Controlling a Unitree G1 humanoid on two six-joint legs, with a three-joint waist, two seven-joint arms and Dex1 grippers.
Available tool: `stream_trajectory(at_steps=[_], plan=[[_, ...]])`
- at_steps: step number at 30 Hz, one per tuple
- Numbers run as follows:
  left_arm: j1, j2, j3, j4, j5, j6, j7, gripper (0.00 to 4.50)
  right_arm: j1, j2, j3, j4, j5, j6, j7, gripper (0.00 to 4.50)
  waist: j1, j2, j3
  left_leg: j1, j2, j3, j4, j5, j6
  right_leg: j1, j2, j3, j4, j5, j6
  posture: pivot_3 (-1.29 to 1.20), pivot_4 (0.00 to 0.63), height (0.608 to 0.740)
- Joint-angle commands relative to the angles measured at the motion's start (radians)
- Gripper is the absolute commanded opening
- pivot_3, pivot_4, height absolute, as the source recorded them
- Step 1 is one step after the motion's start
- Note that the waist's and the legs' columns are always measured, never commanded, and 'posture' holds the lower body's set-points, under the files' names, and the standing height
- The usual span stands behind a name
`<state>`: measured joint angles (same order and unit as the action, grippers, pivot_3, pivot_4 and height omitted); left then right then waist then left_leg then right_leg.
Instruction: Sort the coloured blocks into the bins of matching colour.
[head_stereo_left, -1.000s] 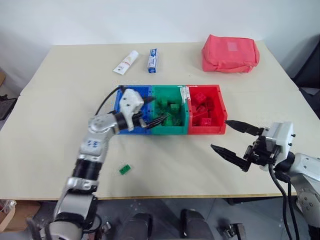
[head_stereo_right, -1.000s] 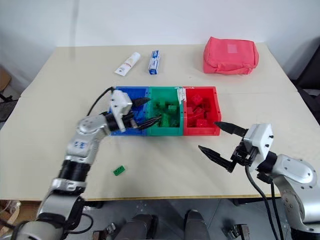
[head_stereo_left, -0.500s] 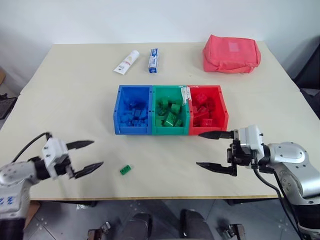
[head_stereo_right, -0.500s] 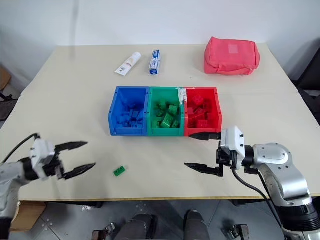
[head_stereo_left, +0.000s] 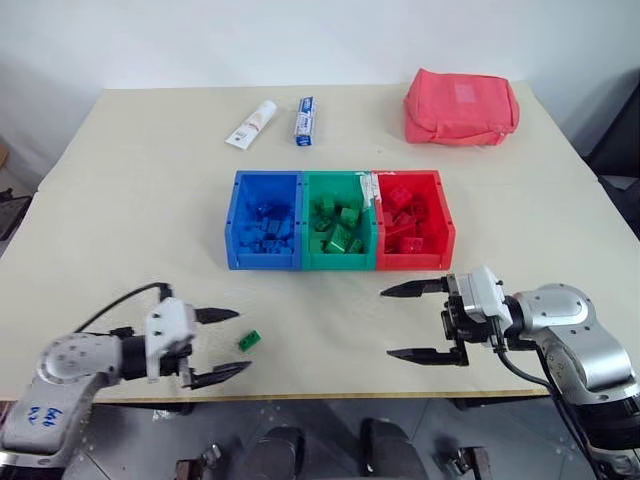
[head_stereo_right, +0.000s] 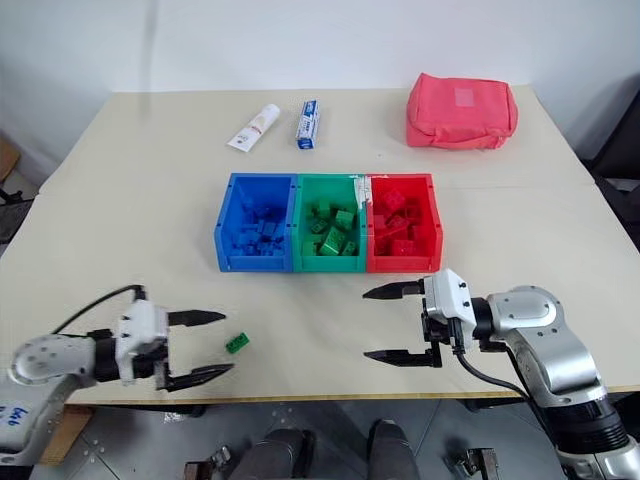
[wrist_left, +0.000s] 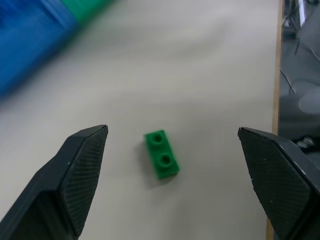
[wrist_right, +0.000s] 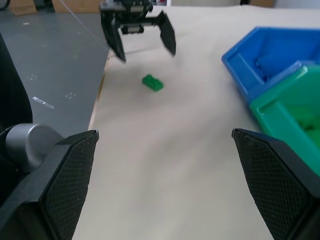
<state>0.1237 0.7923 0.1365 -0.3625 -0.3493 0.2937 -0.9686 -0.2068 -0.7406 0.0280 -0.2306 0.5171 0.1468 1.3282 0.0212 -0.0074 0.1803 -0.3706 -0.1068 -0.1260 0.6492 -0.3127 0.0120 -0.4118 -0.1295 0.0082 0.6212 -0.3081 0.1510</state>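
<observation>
One small green block with two studs lies loose on the table near the front edge; the left wrist view shows this block between and beyond my fingertips. My left gripper is open, just left of it, pointing at it, with nothing held. The joined bins, blue, green and red, stand mid-table with like-coloured blocks inside. My right gripper is open and empty in front of the red bin, pointing left. The right wrist view shows the green block and my left gripper behind it.
A pink-red fabric pouch lies at the back right. A white tube and a small blue-and-white box lie at the back centre. The table's front edge runs just below both grippers.
My left gripper came back from over the blue and green bins, down to the table's front left, and now points at the loose green block. My right gripper swung leftward and turned.
</observation>
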Motion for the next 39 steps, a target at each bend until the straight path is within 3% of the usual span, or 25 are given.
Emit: stream_trajectory(at_steps=[1,4,14,16,19,23,27,33,39], plan=[[-0.024,-0.016,-0.051,-0.046,0.065,0.079,0.103,4.40,0.015,0.008,-0.030,-0.026,0.007,-0.029,-0.015,4.50,0.002,0.000,0.000,0.000,0.000,0.000,0.000,0.000,0.000,0.000,0.000,0.000,0.000,0.000,0.000,0.00,0.150,0.740],[-0.039,-0.013,-0.114,-0.037,0.131,0.090,0.139,3.89,0.028,0.009,-0.030,-0.027,0.002,-0.036,-0.029,4.50,0.004,0.000,0.000,0.001,-0.001,0.000,0.001,0.000,0.000,0.001,0.000,0.000,0.001,0.000,0.000,0.00,0.150,0.740],[-0.082,-0.026,-0.150,-0.047,0.104,0.174,0.148,0.86,0.077,-0.014,-0.092,-0.034,0.003,-0.048,-0.076,4.50,0.006,0.002,-0.001,0.001,-0.001,0.000,0.001,0.000,0.000,0.002,0.000,0.000,0.001,0.000,0.000,0.00,0.150,0.740],[-0.131,-0.064,-0.135,-0.047,0.061,0.173,0.150,0.47,0.097,-0.012,-0.120,-0.043,0.008,-0.044,-0.102,4.50,0.007,0.002,-0.001,0.001,-0.001,-0.001,0.001,0.000,0.000,0.002,0.000,0.000,0.001,0.000,0.000,0.00,0.150,0.740],[-0.238,-0.145,-0.118,-0.061,-0.019,0.183,0.162,0.47,0.133,0.010,-0.181,-0.056,0.020,-0.036,-0.173,4.50,0.012,0.002,-0.001,0.000,-0.001,-0.001,0.002,0.000,0.000,0.002,0.000,-0.001,0.001,0.000,0.000,0.00,0.150,0.740],[-0.428,-0.244,-0.158,-0.022,-0.005,0.162,0.211,0.47,0.184,0.059,-0.277,-0.079,0.044,-0.022,-0.301,4.50,0.016,0.001,-0.001,-0.001,-0.002,-0.001,0.004,0.000,0.000,0.002,0.000,-0.002,0.002,0.000,0.001,0.00,0.150,0.740],[-0.679,-0.392,-0.254,0.204,0.108,0.084,0.297,0.47,0.264,0.104,-0.347,-0.130,0.030,-0.031,-0.410,4.50,0.027,0.001,-0.001,0.000,-0.002,-0.001,0.006,0.000,0.000,0.002,0.001,-0.002,0.002,0.000,0.001,0.00,0.150,0.740],[-0.890,-0.561,-0.312,0.584,0.216,-0.084,0.369,0.47,0.338,0.149,-0.347,-0.241,0.016,-0.021,-0.511,4.50,0.021,0.001,-0.001,-0.001,-0.002,0.002,0.006,0.001,0.000,0.001,0.002,0.000,0.003,0.001,0.002,0.00,0.150,0.740],[-0.944,-0.603,-0.294,0.691,0.194,-0.143,0.308,2.28,0.409,0.152,-0.330,-0.313,0.017,-0.001,-0.539,4.50,0.010,0.000,0.000,-0.001,-0.002,0.002,0.006,0.001,0.000,0.000,0.003,0.000,0.003,0.001,0.002,0.00,0.150,0.740]])
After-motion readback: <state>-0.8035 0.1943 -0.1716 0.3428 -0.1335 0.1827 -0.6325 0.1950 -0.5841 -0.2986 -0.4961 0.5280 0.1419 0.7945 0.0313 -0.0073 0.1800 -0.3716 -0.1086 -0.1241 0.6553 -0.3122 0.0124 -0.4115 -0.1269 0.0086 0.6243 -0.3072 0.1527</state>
